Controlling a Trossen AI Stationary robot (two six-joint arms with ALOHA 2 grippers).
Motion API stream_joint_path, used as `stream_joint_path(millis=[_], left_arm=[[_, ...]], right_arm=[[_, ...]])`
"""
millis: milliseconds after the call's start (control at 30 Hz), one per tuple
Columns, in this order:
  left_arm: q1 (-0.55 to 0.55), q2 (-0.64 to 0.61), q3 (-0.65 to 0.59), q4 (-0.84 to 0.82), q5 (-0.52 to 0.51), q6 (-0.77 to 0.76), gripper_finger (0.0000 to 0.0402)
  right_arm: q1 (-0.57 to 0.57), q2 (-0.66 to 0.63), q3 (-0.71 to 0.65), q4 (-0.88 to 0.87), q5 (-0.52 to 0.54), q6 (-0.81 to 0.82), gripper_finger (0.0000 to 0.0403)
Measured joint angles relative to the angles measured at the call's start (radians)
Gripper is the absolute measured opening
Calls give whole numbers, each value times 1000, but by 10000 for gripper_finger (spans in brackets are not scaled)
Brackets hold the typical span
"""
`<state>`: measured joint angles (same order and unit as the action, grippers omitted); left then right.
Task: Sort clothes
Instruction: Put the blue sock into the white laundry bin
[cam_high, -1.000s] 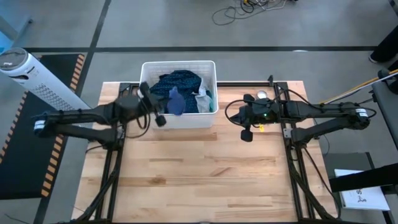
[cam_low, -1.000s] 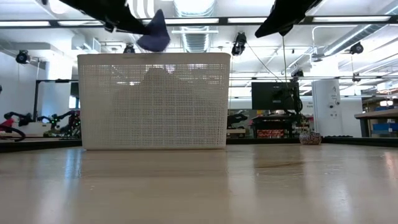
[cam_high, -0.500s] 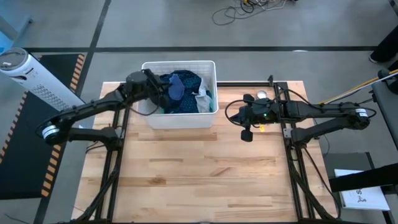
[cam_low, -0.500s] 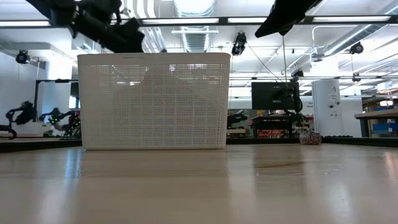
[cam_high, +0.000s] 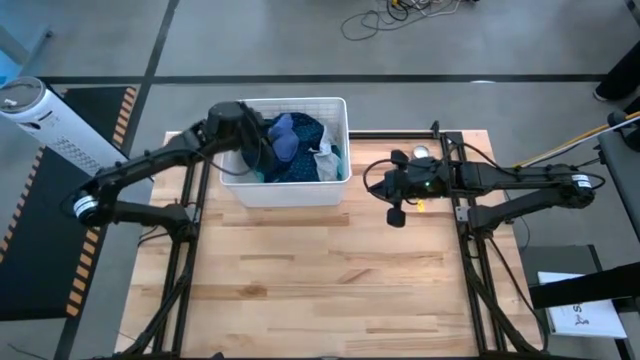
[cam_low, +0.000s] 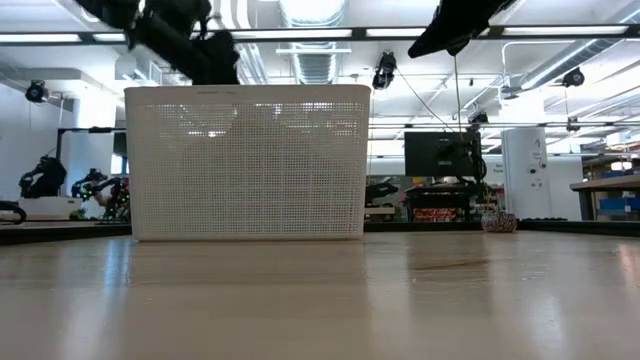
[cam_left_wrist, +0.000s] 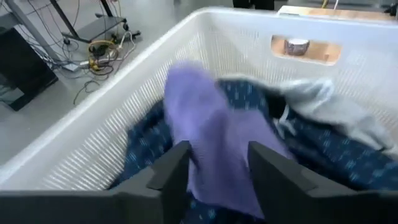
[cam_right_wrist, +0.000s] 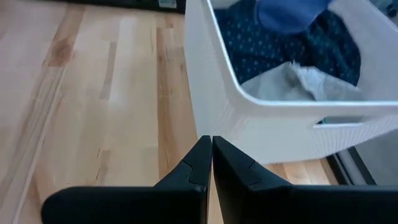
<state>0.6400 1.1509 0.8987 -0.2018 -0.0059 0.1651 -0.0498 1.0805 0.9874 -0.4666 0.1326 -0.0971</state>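
My left gripper (cam_left_wrist: 211, 171) hangs over the white perforated plastic basket (cam_high: 285, 190), jaws apart with a soft blue-purple piece (cam_left_wrist: 214, 146) draped between them, limp and smooth. Beneath it lie the dark navy patterned garment (cam_left_wrist: 323, 149), dotted with a fine print, and a crumpled grey garment (cam_left_wrist: 320, 106); a sliver of teal one (cam_high: 340, 157) shows at the basket's wall. My right gripper (cam_right_wrist: 210, 163) waits above the pale wooden plank bench (cam_high: 320, 280), jaws together, beside the basket. Grey concrete floor (cam_high: 450, 45) surrounds the bench, with loose cables (cam_high: 400, 15). A second ago my left gripper was higher over the basket; now it reaches in.
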Motion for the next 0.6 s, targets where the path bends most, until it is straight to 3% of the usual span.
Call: stream_joint_path(millis=[133,233,367,600], left_arm=[[-6,66,182,-195,1,57,178],[-9,164,328,-354,1,98,168],[-9,326,478,-517,1,134,122],[-1,504,570,-558,0,167,13]], right_arm=[[0,0,0,49,0,-24,0],[-1,1,18,53,0,-35,0],[-1,1,46,53,0,-35,0],[0,1,69,14,-2,-48,0]])
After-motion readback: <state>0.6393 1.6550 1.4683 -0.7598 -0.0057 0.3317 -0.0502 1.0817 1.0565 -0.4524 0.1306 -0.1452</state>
